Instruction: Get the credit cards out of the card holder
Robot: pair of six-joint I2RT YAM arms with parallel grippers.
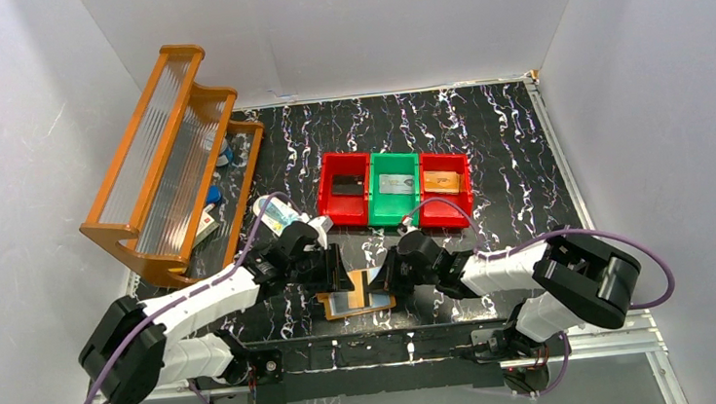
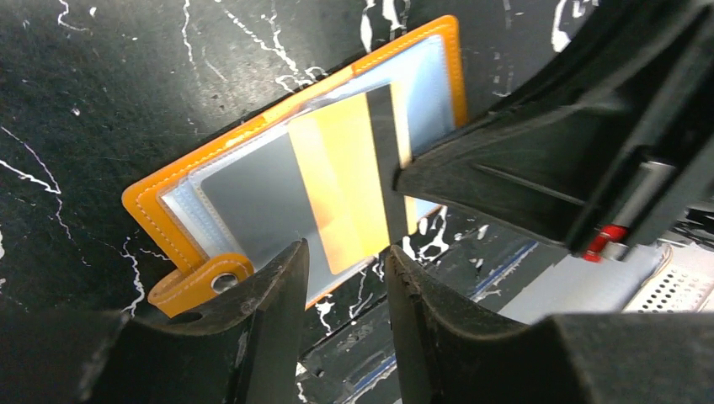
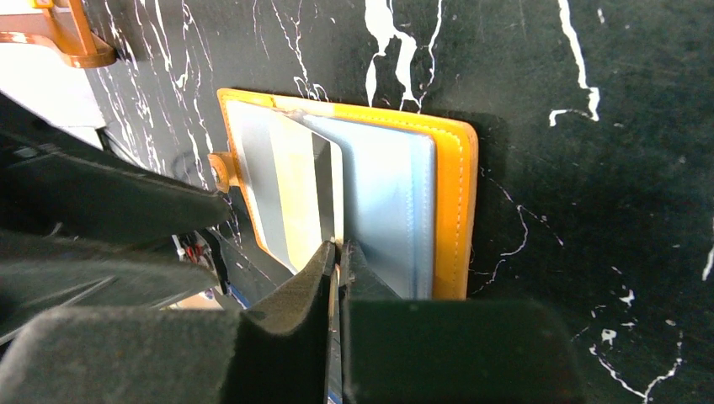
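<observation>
The orange card holder [image 1: 356, 306] [image 2: 160, 198] [image 3: 459, 194] lies flat on the black table between both arms, its holed tab [image 2: 202, 282] toward my left gripper. A yellow credit card [image 2: 341, 181] [image 3: 295, 189] with a black stripe sticks partway out of it, over a pale grey card [image 2: 248, 198] in the clear window. My right gripper [image 3: 339, 246] [image 1: 383, 278] is shut on the yellow card's edge. My left gripper [image 2: 346, 249] [image 1: 333, 268] stands open at the holder's tab side, with nothing between its fingers.
Red and green bins [image 1: 397, 191] with small flat items sit behind the holder. A wooden rack [image 1: 170, 165] stands at the back left, with a pale blue-and-white oval item [image 1: 277, 212] beside it. The table's front rail [image 1: 376, 342] runs just below the holder.
</observation>
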